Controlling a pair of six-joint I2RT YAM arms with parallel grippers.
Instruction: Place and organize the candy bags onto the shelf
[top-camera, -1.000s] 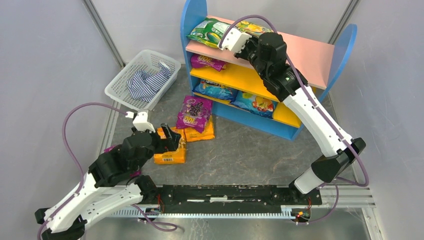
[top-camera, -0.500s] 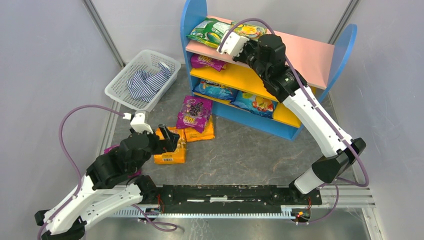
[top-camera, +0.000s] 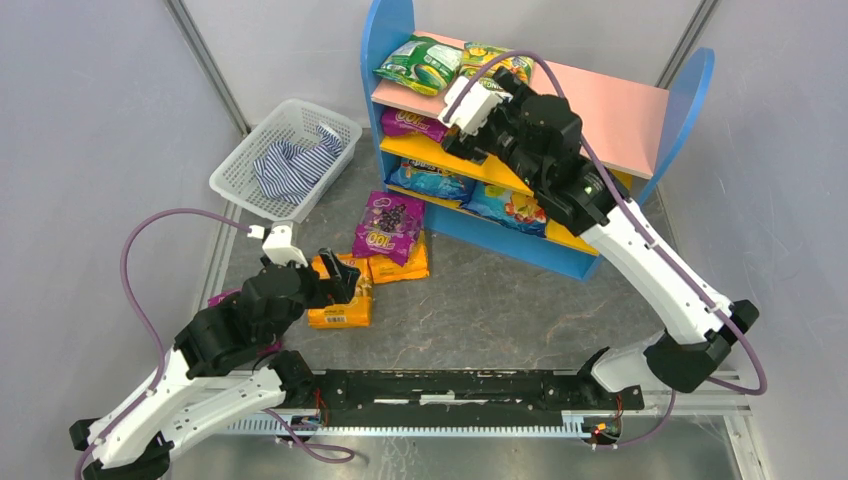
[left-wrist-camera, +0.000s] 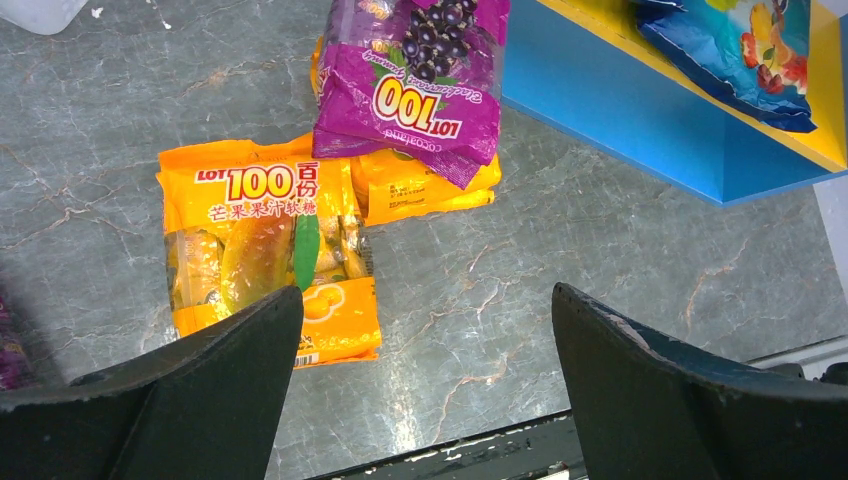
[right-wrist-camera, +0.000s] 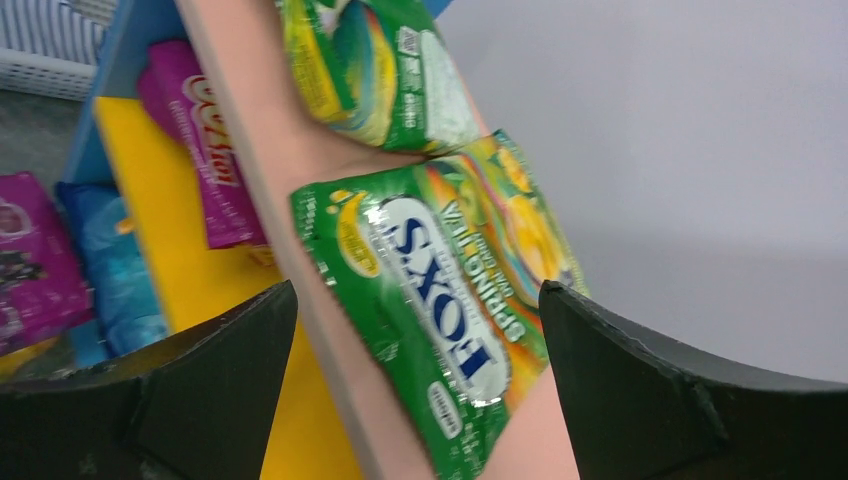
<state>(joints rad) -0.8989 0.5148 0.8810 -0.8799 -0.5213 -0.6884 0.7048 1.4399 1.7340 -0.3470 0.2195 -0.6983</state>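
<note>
The shelf (top-camera: 620, 105) stands at the back with a green candy bag (top-camera: 418, 62) and the FOX'S bag (top-camera: 487, 60) lying on its pink top board. A purple bag (top-camera: 412, 124) lies on the yellow board, and blue bags (top-camera: 430, 180) on the base. My right gripper (top-camera: 495, 95) hovers open just in front of the top board. In its wrist view the FOX'S bag (right-wrist-camera: 440, 290) lies free between the spread fingers of that gripper (right-wrist-camera: 418, 288). On the floor lie a purple bag (top-camera: 388, 226) and orange bags (top-camera: 340, 300). My left gripper (left-wrist-camera: 428, 290) is open high above the orange bag (left-wrist-camera: 262, 250).
A white mesh basket (top-camera: 250, 165) holding a striped cloth (top-camera: 295, 165) sits left of the shelf. A black rail (top-camera: 450, 385) runs along the near edge. Another purple bag (top-camera: 215, 297) peeks out beneath my left arm. Grey walls close in on both sides.
My right gripper has opened, let go of the FOX'S bag on the top board, and drawn back toward me. The left arm has hardly moved.
</note>
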